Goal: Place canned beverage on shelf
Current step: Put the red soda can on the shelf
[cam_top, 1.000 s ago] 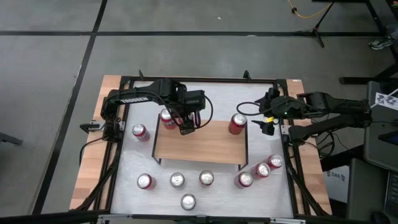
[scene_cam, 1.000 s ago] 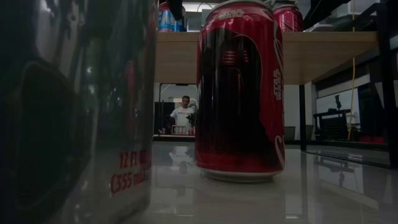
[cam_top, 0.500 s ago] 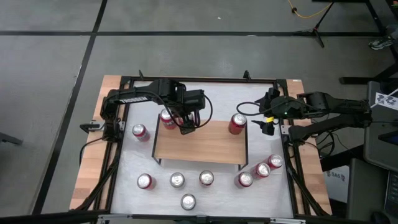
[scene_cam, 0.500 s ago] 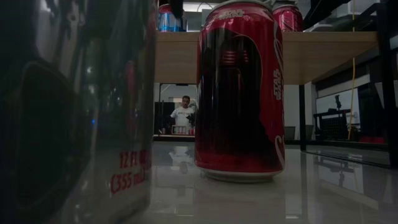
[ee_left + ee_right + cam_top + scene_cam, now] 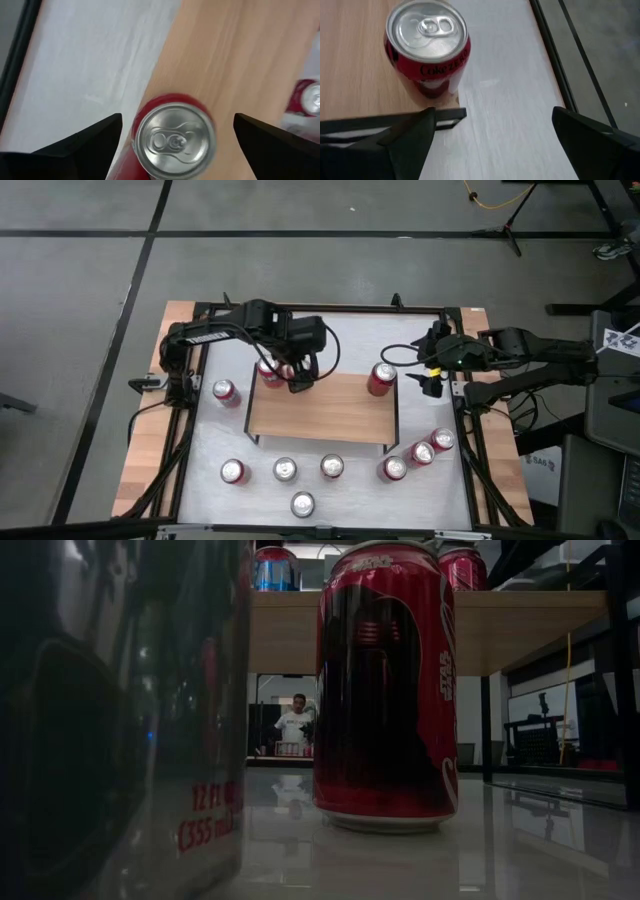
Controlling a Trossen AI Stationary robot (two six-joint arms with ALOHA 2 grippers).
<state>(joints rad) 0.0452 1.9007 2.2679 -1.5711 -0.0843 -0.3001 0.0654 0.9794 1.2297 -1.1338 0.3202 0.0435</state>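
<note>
- Loose cans on the white table (image 5: 200,440), left to right: one by the left rail (image 5: 224,391), then a front row of three (image 5: 233,471), (image 5: 285,470), (image 5: 332,467), one nearest the front edge (image 5: 302,504), and a cluster of three at the right (image 5: 392,469), (image 5: 421,453), (image 5: 442,440). That makes eight cans off the shelf.
- The shelf (image 5: 320,415), a wooden plank on black legs, stands mid-table and carries three cans, two at the rear left corner and one at the rear right.
- The left gripper (image 5: 285,372) hangs over the rear left corner with its fingers (image 5: 85,140) spread wide on both sides of one can (image 5: 172,137), touching neither side. This can stands upright at the plank's edge; no writing on it can be read.
- The rear right can (image 5: 428,50) reads "Coke ZERO" in the right wrist view and stands upright at the plank's corner.
- The right gripper (image 5: 432,378) waits just beside that corner, fingers (image 5: 410,135) parted and empty.
- In the low view, the middle can (image 5: 385,690) bears "STAR WARS" lettering down its side; the blurred near can (image 5: 120,720) reads "12 FL OZ (355 mL)".
- A person (image 5: 295,725) shows far behind the table.
</note>
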